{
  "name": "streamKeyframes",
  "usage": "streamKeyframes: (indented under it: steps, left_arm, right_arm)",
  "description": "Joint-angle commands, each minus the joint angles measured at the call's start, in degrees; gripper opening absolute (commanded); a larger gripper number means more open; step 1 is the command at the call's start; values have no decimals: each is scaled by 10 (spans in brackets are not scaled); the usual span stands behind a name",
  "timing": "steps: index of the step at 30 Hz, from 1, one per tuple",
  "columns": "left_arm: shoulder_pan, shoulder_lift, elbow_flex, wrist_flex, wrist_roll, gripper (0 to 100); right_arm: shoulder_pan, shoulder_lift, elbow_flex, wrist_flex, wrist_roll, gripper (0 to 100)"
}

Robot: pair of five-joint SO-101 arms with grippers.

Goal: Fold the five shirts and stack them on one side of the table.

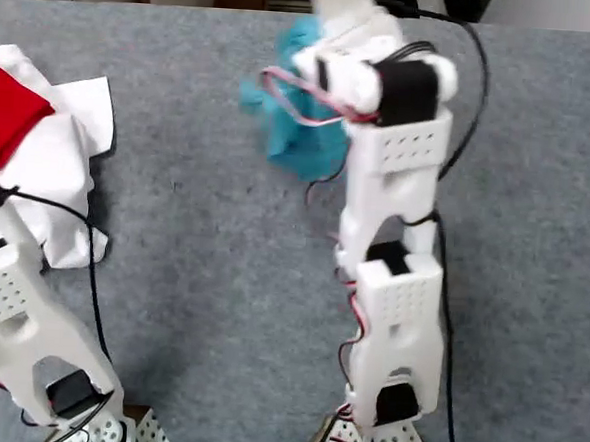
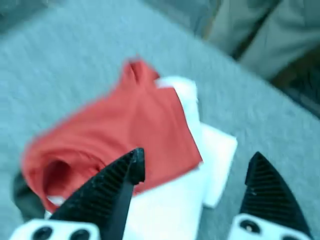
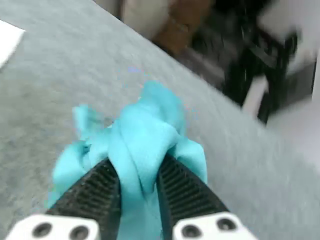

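Note:
A bunched teal shirt (image 1: 300,111) hangs near the table's far middle, under the right arm's head. In the right wrist view my right gripper (image 3: 138,192) is shut on the teal shirt (image 3: 137,140), whose folds bulge out between the black fingers. A red shirt (image 1: 6,113) lies on a white shirt (image 1: 63,157) at the left edge of the table. My left gripper (image 2: 195,180) hangs open above them, its fingers astride the red shirt (image 2: 125,130) and the white shirt (image 2: 210,165) without touching either.
The grey felt table (image 1: 201,275) lies bare between the two arms and to the right of the right arm. Black cables (image 1: 92,269) trail along both arms. A person's legs and furniture stand beyond the far edge.

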Motion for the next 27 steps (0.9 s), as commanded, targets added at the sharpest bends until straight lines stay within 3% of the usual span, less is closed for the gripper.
streamKeyframes:
  steps: [1, 9, 17, 20, 22, 27]
  left_arm:
    - [28, -13, 89, 7, 26, 312]
    - [40, -14, 296, 7, 25, 314]
    - [73, -14, 431, 7, 25, 313]
    - [84, -14, 451, 7, 25, 312]
    - [102, -14, 456, 7, 25, 312]
    - [175, -74, 472, 7, 29, 310]
  right_arm:
    - [-52, -74, 0, 7, 22, 5]
    - [-69, -87, 45, 8, 21, 5]
    - [-37, -87, 275, 5, 26, 5]
    - [7, -87, 378, -17, 96, 9]
    - [42, -87, 440, -40, 148, 44]
    - [131, -87, 562, -144, 159, 219]
